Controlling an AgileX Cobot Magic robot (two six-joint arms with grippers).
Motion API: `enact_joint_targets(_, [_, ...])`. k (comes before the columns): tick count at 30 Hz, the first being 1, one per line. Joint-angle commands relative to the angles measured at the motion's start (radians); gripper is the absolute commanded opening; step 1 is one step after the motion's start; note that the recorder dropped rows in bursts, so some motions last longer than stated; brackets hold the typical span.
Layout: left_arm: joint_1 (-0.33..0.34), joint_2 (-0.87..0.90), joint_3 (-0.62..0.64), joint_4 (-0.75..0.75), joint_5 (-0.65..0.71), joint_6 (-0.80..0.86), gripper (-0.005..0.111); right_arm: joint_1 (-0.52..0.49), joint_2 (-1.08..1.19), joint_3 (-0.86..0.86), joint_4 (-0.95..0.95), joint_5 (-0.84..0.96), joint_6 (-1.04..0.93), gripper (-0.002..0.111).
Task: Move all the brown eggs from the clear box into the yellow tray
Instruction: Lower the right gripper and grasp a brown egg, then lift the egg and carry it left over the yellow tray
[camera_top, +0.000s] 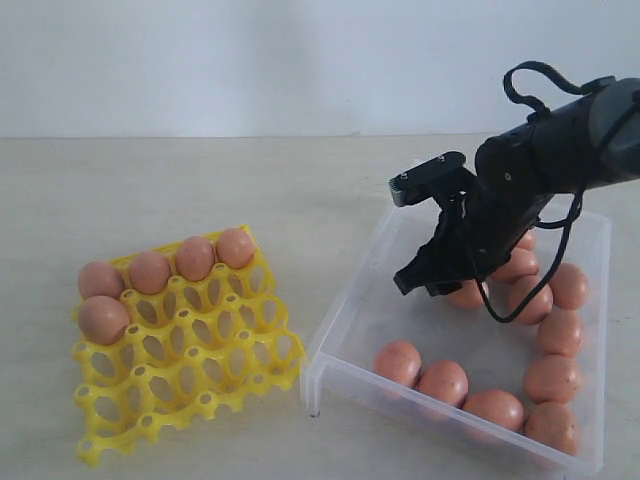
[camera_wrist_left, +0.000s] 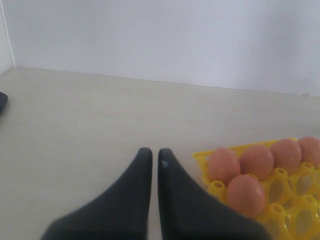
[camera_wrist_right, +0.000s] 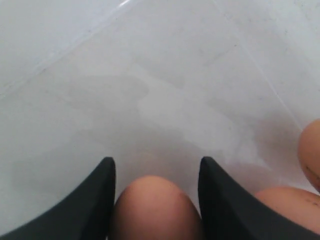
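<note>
Brown egg, long axis along right tool

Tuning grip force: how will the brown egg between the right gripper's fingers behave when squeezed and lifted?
Likely to roll: the brown egg is rounded and lies loose on the smooth floor of the clear box. Probably fragile, so the right gripper flanking it should close gently. Its curved sides could let it squirt out if gripped off-centre.

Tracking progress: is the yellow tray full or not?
Mostly empty. The tray holds five eggs, four along its far edge; its other cups are bare.
</note>
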Motion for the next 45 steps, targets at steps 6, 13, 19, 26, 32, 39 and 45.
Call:
enact_joint_targets(6, [0.003, -0.003, 0.003, 0.002, -0.005, 0.000, 0.004, -0.005, -0.100, 0.030, 0.176, 0.080, 0.000, 0.000])
enact_joint_targets(13, [0.003, -0.003, 0.003, 0.002, -0.005, 0.000, 0.004, 0.042, -0.307, 0.168, 0.447, -0.168, -0.006, 0.000])
enact_joint_targets(19, [0.003, -0.003, 0.003, 0.002, -0.005, 0.000, 0.004, 0.162, -0.398, 0.249, 0.456, -0.317, -0.026, 0.000])
enact_joint_targets(26, [0.003, -0.003, 0.003, 0.002, -0.002, 0.000, 0.004, 0.354, -0.406, 0.249, 0.454, -0.586, -0.097, 0.000])
enact_joint_targets(32, [0.003, -0.003, 0.003, 0.002, -0.002, 0.000, 0.004, 0.475, -0.383, 0.249, 0.395, -0.923, -0.049, 0.000])
enact_joint_targets(39, [0.003, -0.003, 0.003, 0.002, -0.004, 0.000, 0.004, 0.501, -0.270, 0.249, 0.306, -1.241, 0.309, 0.000])
enact_joint_targets(45, [0.003, -0.003, 0.003, 0.002, -0.004, 0.000, 0.004, 0.501, -0.150, 0.245, 0.140, -1.401, 0.618, 0.000])
